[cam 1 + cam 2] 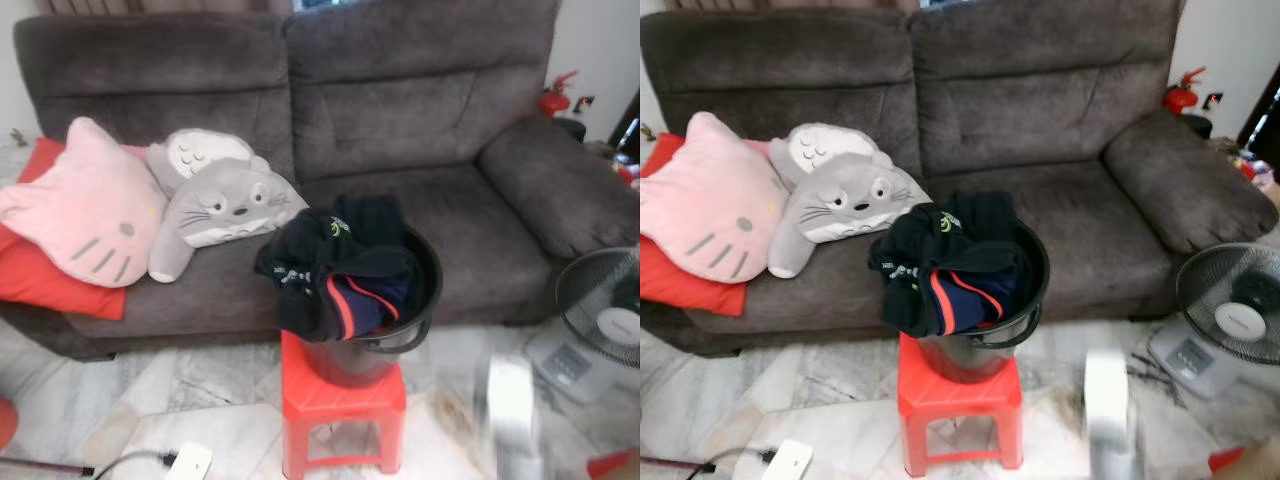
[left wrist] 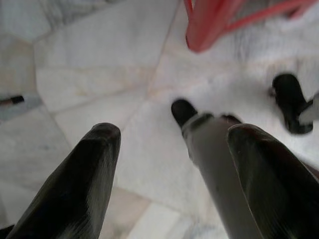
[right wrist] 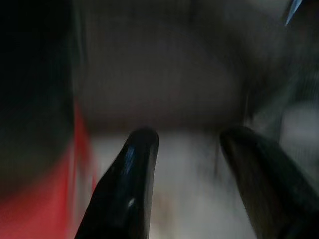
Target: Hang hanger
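Observation:
A black bucket (image 1: 424, 296) stands on a red plastic stool (image 1: 345, 396) in front of the sofa. Dark clothes (image 1: 335, 262), one with a red trim, are heaped in the bucket and spill over its left rim. My right arm (image 1: 512, 405) shows as a pale blur low on the right, beside the stool. The right gripper (image 3: 189, 133) is open, with nothing between its fingers, and faces the sofa front with the stool's red to one side. My left gripper (image 2: 174, 132) hangs open over the marble floor near a stool leg (image 2: 204, 27).
A dark grey sofa (image 1: 430, 110) fills the back, with a pink cat cushion (image 1: 85, 205), a grey plush cushion (image 1: 225, 205) and a red cushion (image 1: 40, 275). A floor fan (image 1: 600, 310) stands on the right. A white block (image 1: 188, 462) and its cable at the lower left are part of my left arm, above the floor.

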{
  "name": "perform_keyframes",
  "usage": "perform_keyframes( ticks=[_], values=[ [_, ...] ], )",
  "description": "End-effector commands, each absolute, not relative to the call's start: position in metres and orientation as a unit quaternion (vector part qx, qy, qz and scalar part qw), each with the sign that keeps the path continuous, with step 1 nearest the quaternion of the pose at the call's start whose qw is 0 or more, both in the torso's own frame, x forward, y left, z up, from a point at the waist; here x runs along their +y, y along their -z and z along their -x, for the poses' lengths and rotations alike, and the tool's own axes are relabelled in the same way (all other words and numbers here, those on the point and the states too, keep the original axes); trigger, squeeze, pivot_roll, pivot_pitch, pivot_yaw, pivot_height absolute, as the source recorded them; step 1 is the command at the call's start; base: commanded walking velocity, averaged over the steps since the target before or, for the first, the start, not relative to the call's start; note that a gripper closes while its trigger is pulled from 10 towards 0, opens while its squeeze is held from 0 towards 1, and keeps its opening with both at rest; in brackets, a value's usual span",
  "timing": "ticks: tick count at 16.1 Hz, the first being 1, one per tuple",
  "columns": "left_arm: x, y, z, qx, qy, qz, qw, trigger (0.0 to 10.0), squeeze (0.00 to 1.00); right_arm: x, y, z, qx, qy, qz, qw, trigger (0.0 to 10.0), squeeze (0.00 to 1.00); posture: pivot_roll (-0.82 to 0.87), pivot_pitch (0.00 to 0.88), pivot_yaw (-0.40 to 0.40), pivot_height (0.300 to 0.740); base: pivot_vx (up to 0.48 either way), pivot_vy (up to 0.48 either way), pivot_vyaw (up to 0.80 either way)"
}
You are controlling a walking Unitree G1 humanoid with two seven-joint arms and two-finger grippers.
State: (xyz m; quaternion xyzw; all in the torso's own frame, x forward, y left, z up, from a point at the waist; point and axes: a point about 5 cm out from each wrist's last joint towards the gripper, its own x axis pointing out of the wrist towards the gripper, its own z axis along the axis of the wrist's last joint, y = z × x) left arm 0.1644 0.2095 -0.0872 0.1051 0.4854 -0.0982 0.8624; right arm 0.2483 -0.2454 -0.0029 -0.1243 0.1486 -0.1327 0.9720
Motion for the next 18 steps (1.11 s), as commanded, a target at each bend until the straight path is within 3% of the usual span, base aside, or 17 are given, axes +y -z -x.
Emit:
perform_keyframes(
  ticks=[1, 2, 3, 4, 8, 9, 14, 18],
  values=[
    [0.215, 0.091, -0.152, 0.503, 0.095, -0.109, 0.852, 10.0, 0.0, -0.239, 0.015, -0.224, 0.152, 0.132, 0.111, 0.973, 10.0, 0.0, -0.28, 0.0, 0.034, 0.74, 0.0, 0.0, 0.0],
    [0.215, 0.091, -0.152, 0.502, 0.095, -0.109, 0.852, 10.0, 0.0, -0.238, 0.014, -0.223, 0.146, 0.132, 0.109, 0.974, 10.0, 0.0, -0.28, 0.0, 0.034, 0.74, 0.0, 0.0, 0.0],
    [0.216, 0.091, -0.152, 0.502, 0.095, -0.112, 0.852, 10.0, 0.0, -0.233, 0.0, -0.213, 0.046, 0.11, 0.173, 0.978, 10.0, 0.0, -0.28, 0.0, 0.034, 0.74, 0.0, 0.0, 0.0],
    [0.216, 0.091, -0.152, 0.503, 0.095, -0.113, 0.852, 10.0, 0.0, -0.23, 0.005, -0.208, 0.102, 0.131, 0.141, 0.976, 10.0, 0.0, -0.28, 0.0, 0.034, 0.74, 0.0, 0.0, 0.0],
    [0.218, 0.091, -0.152, 0.504, 0.099, -0.122, 0.849, 10.0, 0.0, -0.225, -0.025, -0.197, 0.057, 0.141, 0.182, 0.971, 10.0, 0.0, -0.3, 0.0, 0.041, 0.74, 0.0, 0.0, 0.0],
    [0.218, 0.091, -0.153, 0.503, 0.101, -0.125, 0.849, 10.0, 0.0, -0.227, -0.037, -0.202, 0.022, 0.149, 0.19, 0.97, 10.0, 1.0, -0.3, 0.0, 0.045, 0.74, 0.0, 0.0, 0.0],
    [0.217, 0.09, -0.155, 0.499, 0.103, -0.126, 0.851, 10.0, 0.0, -0.225, -0.07, -0.253, 0.025, 0.122, 0.14, 0.982, 10.0, 1.0, -0.32, 0.0, 0.064, 0.74, 0.0, 0.0, 0.0],
    [0.218, 0.089, -0.157, 0.499, 0.102, -0.125, 0.852, 10.0, 0.0, -0.217, -0.095, -0.284, 0.009, 0.063, 0.179, 0.982, 10.0, 1.0, -0.32, 0.0, 0.068, 0.74, 0.0, 0.0, 0.0]
  ],
)
